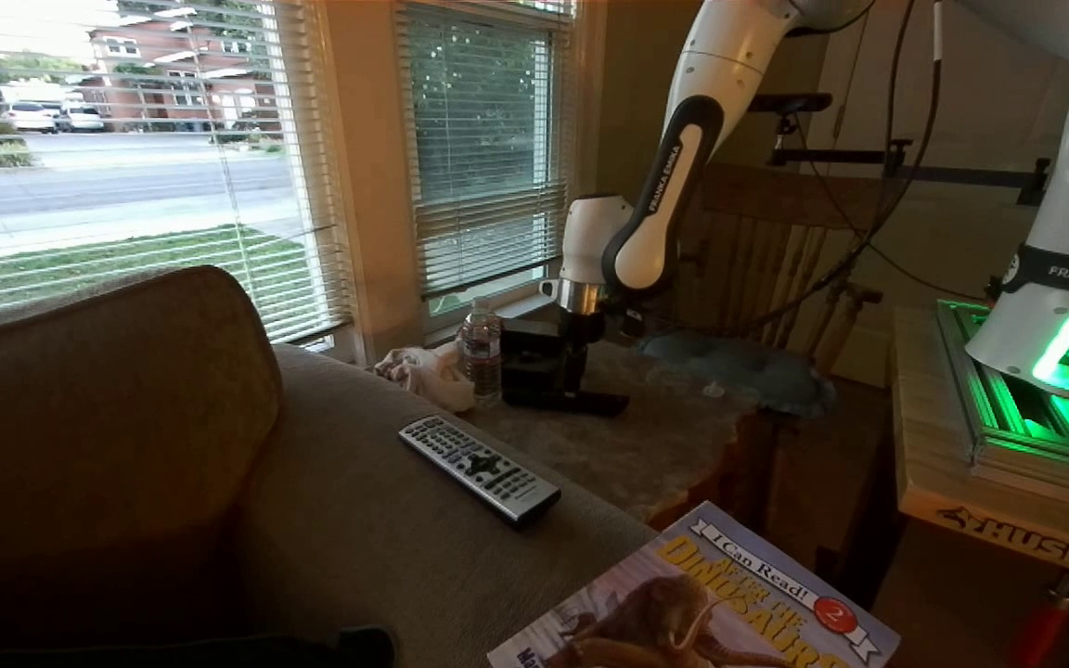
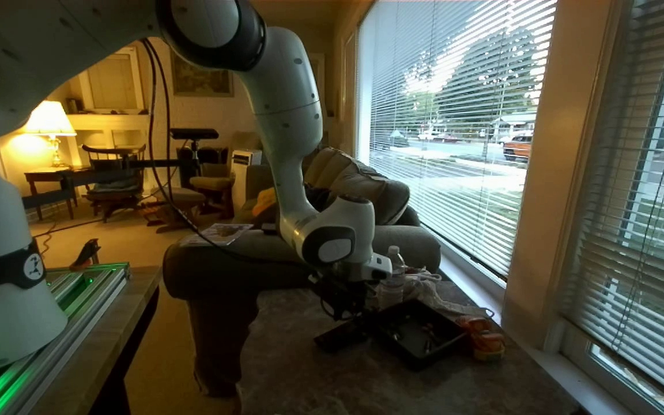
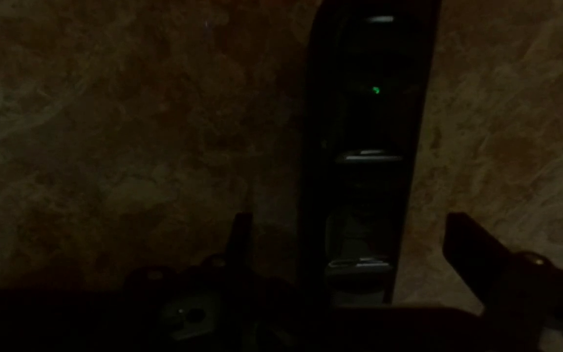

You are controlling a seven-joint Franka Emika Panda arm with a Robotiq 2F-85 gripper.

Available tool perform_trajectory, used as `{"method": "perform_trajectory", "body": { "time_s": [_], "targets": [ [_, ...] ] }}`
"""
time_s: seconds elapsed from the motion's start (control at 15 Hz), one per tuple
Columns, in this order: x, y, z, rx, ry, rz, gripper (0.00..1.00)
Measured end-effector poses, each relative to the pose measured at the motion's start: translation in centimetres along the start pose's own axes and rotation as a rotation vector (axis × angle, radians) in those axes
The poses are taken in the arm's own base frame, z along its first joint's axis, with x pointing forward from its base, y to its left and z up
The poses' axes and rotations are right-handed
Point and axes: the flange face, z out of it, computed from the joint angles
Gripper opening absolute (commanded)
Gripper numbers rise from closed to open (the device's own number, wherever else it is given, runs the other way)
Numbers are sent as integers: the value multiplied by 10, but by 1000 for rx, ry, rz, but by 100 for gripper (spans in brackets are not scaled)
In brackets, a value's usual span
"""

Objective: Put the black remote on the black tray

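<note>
The black remote (image 2: 340, 336) lies flat on the brown stone-look tabletop, beside the black tray. It also shows at the gripper's foot in an exterior view (image 1: 601, 403). In the wrist view the remote (image 3: 359, 195) is a dark glossy bar running up past the top edge. My gripper (image 3: 347, 225) is open, with one finger on each side of the remote and a visible gap on both sides. It points down over the remote in both exterior views. The black tray (image 2: 444, 350) has low walls and some small bright spots inside. It is partly hidden behind the gripper in an exterior view (image 1: 530, 366).
A water bottle (image 1: 481, 357) and a white cloth or bag (image 1: 428, 371) stand close to the tray. An orange container (image 2: 486, 340) is at the tray's far side, near the window sill. A grey remote (image 1: 479, 468) and a book (image 1: 711, 594) lie on the sofa arm.
</note>
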Motion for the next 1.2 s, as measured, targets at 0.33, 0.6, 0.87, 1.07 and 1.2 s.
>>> {"method": "perform_trajectory", "body": {
  "time_s": [0.33,0.6,0.87,1.07,1.2],
  "targets": [
    [9,6,10,6,-26,-3,37],
    [12,9,9,8,-41,0,29],
    [13,8,9,8,-46,-3,29],
    [16,1,9,9,-58,-17,29],
    [19,-14,9,14,-69,-39,29]
  ]
}}
